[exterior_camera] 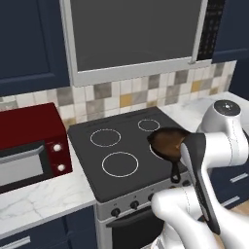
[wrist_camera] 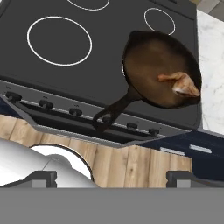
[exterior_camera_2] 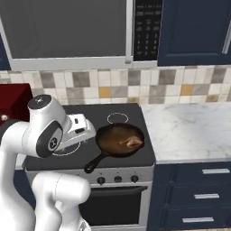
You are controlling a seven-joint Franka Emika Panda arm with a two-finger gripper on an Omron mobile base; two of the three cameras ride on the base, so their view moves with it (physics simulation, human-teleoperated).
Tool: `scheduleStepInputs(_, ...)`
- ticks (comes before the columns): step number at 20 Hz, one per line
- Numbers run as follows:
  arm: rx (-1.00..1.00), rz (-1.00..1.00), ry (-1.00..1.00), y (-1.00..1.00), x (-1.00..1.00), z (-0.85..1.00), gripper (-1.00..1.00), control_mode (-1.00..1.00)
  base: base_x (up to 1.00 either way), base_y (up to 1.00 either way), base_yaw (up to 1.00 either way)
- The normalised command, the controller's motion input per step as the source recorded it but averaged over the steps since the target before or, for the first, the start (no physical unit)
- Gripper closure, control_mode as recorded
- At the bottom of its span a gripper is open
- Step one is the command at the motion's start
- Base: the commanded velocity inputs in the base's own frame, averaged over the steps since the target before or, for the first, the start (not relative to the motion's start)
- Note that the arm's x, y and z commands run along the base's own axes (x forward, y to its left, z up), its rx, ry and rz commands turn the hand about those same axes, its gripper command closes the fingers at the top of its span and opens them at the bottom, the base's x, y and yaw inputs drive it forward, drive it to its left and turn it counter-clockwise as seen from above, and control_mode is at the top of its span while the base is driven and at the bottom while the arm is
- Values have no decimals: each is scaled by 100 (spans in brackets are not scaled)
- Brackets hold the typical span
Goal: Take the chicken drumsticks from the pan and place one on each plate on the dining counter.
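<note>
The pan (wrist_camera: 159,72), a dark cast-iron skillet, sits on the front right burner of the black stove (wrist_camera: 65,74), its handle pointing toward the stove's front edge. The chicken drumsticks (wrist_camera: 181,84) lie together against the pan's right wall, a reddish-orange piece touching a paler tan one. They also show in the pan (exterior_camera_2: 119,140) as a small lump (exterior_camera_2: 133,142). My gripper (wrist_camera: 111,178) hovers above and in front of the stove, open, nothing between its fingertips (wrist_camera: 41,178). The arm covers part of the pan (exterior_camera: 165,142). The plates and the dining counter are out of view.
A red toaster oven (exterior_camera: 29,146) stands on the marble counter left of the stove. More marble counter (exterior_camera_2: 189,128) lies right of the stove, over navy drawers (exterior_camera_2: 203,194). Knobs (wrist_camera: 46,104) line the stove front. A microwave (exterior_camera_2: 67,27) hangs overhead.
</note>
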Motion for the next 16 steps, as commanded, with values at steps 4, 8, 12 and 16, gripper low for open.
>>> scheduleStepInputs(4,0,0,0,0,0,0,-100,100,32,-15,10)
scheduleStepInputs(8,0,0,0,0,0,0,-100,100,26,-4,1)
scheduleStepInputs(12,0,0,0,0,0,0,-100,100,11,0,0)
scheduleStepInputs(16,0,0,0,0,0,0,-100,100,0,0,0)
